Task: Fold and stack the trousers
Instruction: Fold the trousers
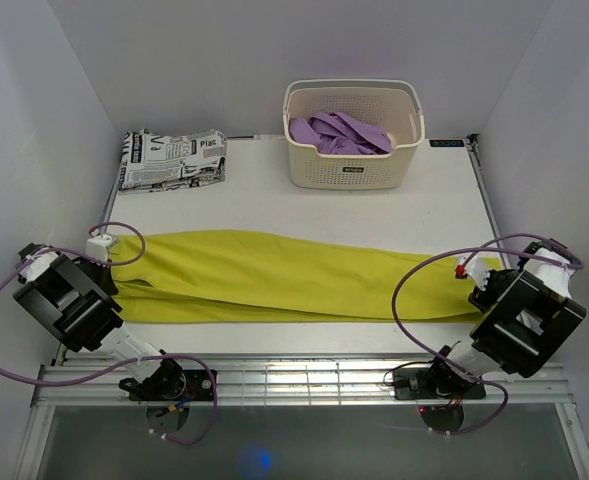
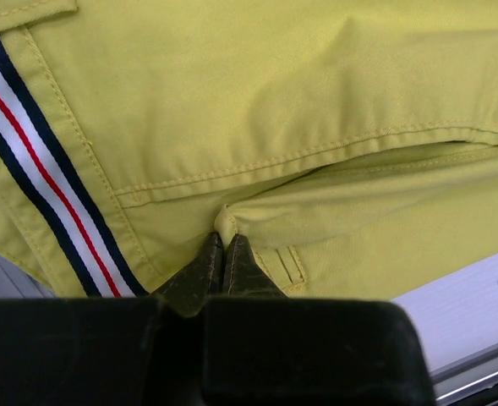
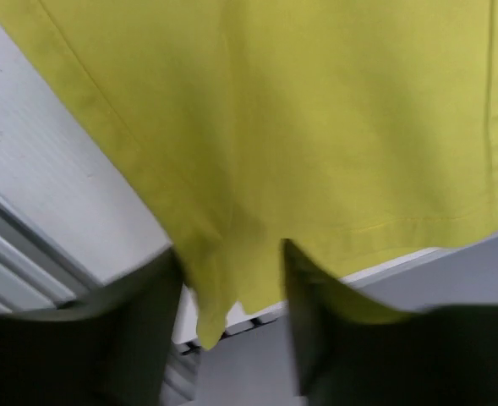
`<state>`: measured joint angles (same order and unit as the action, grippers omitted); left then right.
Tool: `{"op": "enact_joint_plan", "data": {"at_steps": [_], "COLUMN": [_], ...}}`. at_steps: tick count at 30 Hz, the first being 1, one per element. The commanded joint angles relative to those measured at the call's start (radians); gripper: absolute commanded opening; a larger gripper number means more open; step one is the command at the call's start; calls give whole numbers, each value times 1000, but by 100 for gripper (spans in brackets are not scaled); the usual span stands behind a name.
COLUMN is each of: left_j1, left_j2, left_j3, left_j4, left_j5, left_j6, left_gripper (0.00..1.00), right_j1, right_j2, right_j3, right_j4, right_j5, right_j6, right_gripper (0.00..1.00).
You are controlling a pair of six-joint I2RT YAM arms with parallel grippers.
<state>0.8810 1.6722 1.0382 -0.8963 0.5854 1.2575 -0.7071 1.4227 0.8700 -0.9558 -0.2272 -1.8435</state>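
While left jaws pinch the trousers (image 1: 294,275), right jaws parted, hem between.

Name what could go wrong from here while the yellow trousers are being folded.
1. The left gripper pinches only a small pucker of the trousers beside the pocket; a pull could slip it free.
2. The right gripper has its jaws apart with the cloth loose between them, so that end may drop unfolded.

Top view high, looking down on the table (image 1: 264,205), wrist views close on opposite trousers (image 1: 294,280) ends
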Motion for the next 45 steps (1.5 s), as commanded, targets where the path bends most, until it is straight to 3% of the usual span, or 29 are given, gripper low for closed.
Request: {"op": "enact_joint_plan", "data": {"at_steps": [1, 2, 3, 6, 8, 9, 11, 12, 13, 17, 21, 28, 35, 45], "left_j1": [15, 13, 15, 21, 27, 32, 33, 33, 33, 19, -28, -93, -96, -96], "left_j2": [-9, -9, -9, -9, -17, -28, -78, -98, -120, -227, -297, -374, -335, -200], "left_j3": [-10, -10, -9, 8, 32, 36, 34, 31, 31, 49, 27, -118, -174, -194], "left_j4": [80, 80, 85, 82, 13, -13, -70, -87, -102, -161, -162, 0, 190, 278], "left_j5": [-70, -78, -81, -78, -27, -6, 45, 98, 128, 243, 277, 188, 61, -44], "left_j6": [49, 52, 56, 45, 65, 100, 126, 137, 151, 129, 86, -102, -288, -368], "left_gripper": [0, 4, 14, 29, 53, 59, 89, 90, 98, 98, 98, 98, 98, 98], "right_j1": [-14, -17, -20, -48, -57, -55, -57, -57, -55, -55, -46, -17, -2, 3], "right_j2": [-21, -9, 10, 128, 206, 223, 220, 214, 213, 214, 217, 236, 237, 269], "right_j3": [24, 105, 162, 438, 549, 593, 595, 575, 564, 512, 434, 308, 199, 178], "right_j4": [16, -12, -47, -272, -353, -353, -350, -341, -328, -279, -123, 110, 308, 368], "right_j5": [37, 19, -6, -119, -173, -179, -184, -184, -182, -196, -198, -141, -72, -41], "right_j6": [5, 38, 73, 197, 359, 406, 488, 522, 556, 683, 837, 984, 1089, 1112], "right_gripper": [65, 78, 80, 80, 81, 79, 74, 70, 67, 49, 40, 40, 46, 52]}}
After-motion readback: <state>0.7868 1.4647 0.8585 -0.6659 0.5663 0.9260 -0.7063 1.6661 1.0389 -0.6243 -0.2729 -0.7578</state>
